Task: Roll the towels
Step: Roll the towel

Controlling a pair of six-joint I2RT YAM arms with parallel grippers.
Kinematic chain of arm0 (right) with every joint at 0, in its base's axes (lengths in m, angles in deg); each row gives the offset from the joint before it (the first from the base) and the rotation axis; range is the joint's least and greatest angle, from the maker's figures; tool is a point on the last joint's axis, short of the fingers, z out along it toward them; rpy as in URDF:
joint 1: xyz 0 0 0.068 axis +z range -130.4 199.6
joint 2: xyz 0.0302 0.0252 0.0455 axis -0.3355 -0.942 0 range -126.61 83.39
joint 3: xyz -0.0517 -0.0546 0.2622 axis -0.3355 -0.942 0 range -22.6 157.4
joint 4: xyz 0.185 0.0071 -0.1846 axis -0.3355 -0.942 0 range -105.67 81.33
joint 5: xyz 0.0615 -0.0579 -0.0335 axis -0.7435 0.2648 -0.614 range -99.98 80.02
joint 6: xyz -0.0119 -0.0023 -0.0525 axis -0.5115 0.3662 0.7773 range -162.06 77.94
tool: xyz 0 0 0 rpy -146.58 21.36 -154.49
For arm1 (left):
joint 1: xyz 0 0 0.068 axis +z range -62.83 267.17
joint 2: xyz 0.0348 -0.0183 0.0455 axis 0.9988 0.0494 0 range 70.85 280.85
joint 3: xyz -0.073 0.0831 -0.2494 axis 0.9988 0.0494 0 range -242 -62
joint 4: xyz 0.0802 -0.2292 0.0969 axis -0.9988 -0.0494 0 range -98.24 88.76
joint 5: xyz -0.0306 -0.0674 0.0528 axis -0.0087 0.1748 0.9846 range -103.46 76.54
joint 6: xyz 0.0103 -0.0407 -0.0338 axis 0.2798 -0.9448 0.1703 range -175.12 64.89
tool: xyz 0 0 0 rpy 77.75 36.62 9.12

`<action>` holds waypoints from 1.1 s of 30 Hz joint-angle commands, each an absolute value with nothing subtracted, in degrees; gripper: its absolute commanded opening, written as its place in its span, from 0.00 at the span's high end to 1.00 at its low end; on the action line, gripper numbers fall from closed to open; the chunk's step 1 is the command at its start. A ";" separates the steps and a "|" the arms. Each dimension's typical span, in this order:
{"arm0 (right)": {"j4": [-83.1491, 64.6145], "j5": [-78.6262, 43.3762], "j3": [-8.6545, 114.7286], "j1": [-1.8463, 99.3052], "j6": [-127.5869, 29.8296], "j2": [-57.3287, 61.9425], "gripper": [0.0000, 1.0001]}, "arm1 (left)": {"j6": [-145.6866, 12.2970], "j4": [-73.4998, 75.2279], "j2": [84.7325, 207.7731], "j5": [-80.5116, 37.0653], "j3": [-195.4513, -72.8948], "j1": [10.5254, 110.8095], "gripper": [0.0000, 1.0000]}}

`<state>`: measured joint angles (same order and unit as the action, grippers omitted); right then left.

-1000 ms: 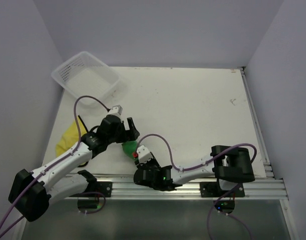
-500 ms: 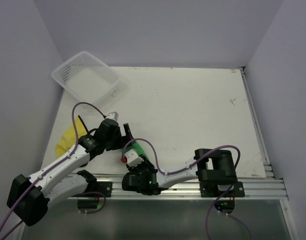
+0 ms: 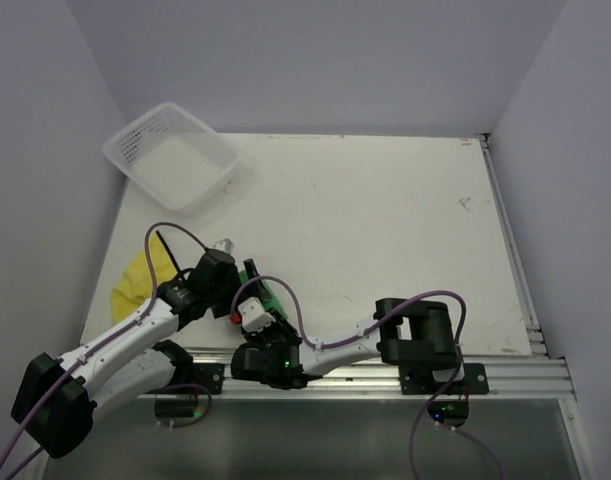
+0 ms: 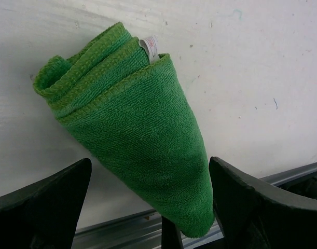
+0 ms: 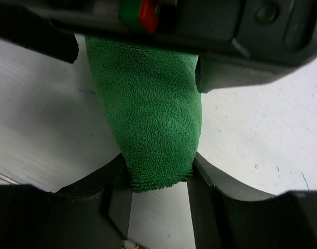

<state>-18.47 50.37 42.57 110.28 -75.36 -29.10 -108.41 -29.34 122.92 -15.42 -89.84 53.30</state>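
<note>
The green towel (image 4: 132, 129) lies rolled into a cone on the white table, near its front edge. My left gripper (image 4: 150, 162) is open and straddles the cone's narrow end; the right finger (image 4: 251, 202) touches it, and the left finger (image 4: 44, 207) stands clear. My right gripper (image 5: 158, 174) is shut on the towel's narrow tip (image 5: 148, 119). In the top view both grippers, left (image 3: 247, 278) and right (image 3: 265, 312), crowd over the towel (image 3: 264, 296). The yellow towel (image 3: 133, 280) lies crumpled at the left edge, partly under the left arm.
A white mesh basket (image 3: 207, 132) stands at the far left corner. An aluminium rail (image 3: 385, 365) runs along the table's front edge, just below the towel. Purple cables loop over both arms. Walls close in on the left and right.
The right arm has swung further left and its gripper has closed in on the green towel's tip. The left gripper and the towel have shifted slightly toward the near-left.
</note>
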 commanded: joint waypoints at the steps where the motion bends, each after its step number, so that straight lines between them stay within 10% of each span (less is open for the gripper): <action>1: -16.85 51.72 45.34 109.52 -75.29 -29.99 0.55 | -110.31 -26.38 123.93 -17.15 -88.81 53.33 0.00; 21: -14.21 50.75 47.45 109.16 -74.32 -32.63 0.56 | -110.05 -18.56 131.75 -15.75 -86.70 52.80 0.07; 33: -11.49 49.26 47.28 109.16 -72.30 -33.16 0.48 | -109.43 -15.48 133.51 -16.89 -85.56 52.63 0.42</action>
<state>-15.02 49.32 45.89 109.49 -72.41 -32.77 -109.66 -18.34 133.00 -16.07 -86.41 52.97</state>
